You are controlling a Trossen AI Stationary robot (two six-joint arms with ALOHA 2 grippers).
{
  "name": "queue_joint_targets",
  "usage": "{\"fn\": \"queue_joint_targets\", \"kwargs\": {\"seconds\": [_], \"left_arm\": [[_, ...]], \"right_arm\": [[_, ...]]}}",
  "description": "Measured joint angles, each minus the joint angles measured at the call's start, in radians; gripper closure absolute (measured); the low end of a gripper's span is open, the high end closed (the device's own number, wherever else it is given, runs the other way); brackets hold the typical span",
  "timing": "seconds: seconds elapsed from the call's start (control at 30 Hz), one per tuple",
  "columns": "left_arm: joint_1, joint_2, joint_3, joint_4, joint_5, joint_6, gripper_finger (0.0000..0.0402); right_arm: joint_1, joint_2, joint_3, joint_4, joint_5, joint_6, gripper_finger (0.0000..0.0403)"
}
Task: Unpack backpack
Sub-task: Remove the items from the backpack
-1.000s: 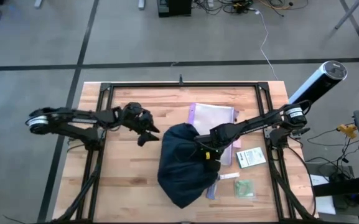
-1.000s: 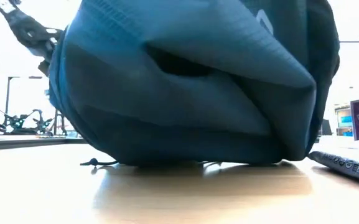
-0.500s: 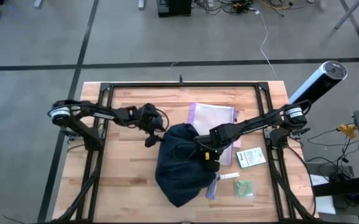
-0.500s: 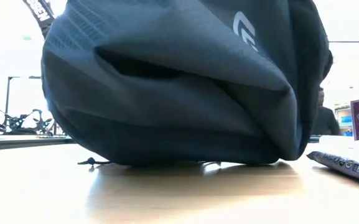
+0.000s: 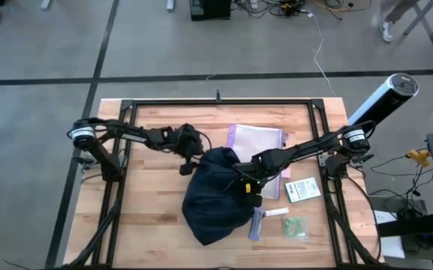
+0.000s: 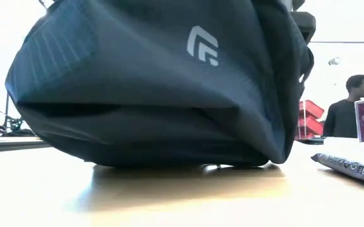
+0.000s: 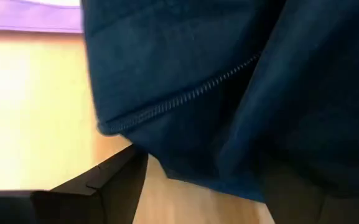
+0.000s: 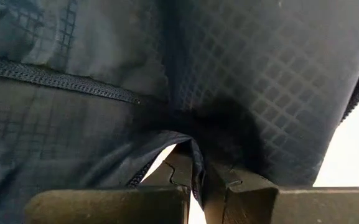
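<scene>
- the backpack (image 5: 214, 196) sits slumped in the middle of the wooden surface (image 5: 148, 217), its white logo (image 6: 202, 45) facing the low camera; i judge the unpacking is under way, since several items already lie on the boards beside it.
- my right hand (image 5: 248, 182) is pinched shut on a fold of the backpack's fabric along its right edge; in the right wrist view the cloth is caught between the two fingers (image 8: 173, 171), beside a zip line. i hold it there, i reckon, to keep the soft bag from sliding and to keep the mouth lifted.
- my left hand (image 5: 189, 161) is at the bag's upper left edge, jaws spread with the bag's cloth between them; one finger (image 7: 104, 183) shows dark against the boards, right up against the hem and zipper (image 7: 185, 96). i judge it is placed to take the opposite lip so the opening can be drawn apart.
- a clear purple-edged pouch (image 5: 257, 139) lies partly under the bag at the far side; a white card (image 5: 303, 190), a green packet (image 5: 294, 227) and a small tube (image 5: 275, 212) lie to the right, well clear of both arms.
- a person (image 6: 347, 108) stands in the room beyond, away from the rig.
</scene>
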Motion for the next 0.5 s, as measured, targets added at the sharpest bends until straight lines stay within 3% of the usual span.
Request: {"fn": "queue_joint_targets", "kwargs": {"seconds": [0.03, 0.23, 0.5], "left_arm": [[-0.008, 0.015, 0.015, 0.001, 0.000, -0.001, 0.0170], [-0.031, 0.046, 0.106, -0.091, -0.015, -0.020, 0.0376], [-0.029, -0.122, 0.253, -0.545, -0.090, 0.066, 0.0401]], "right_arm": [[-0.001, 0.000, 0.000, 0.000, 0.002, 0.000, 0.0403], [-0.002, 0.000, -0.001, 0.001, 0.015, 0.002, 0.0403], [-0.002, 0.000, 0.029, 0.004, 0.051, -0.012, 0.0403]]}}
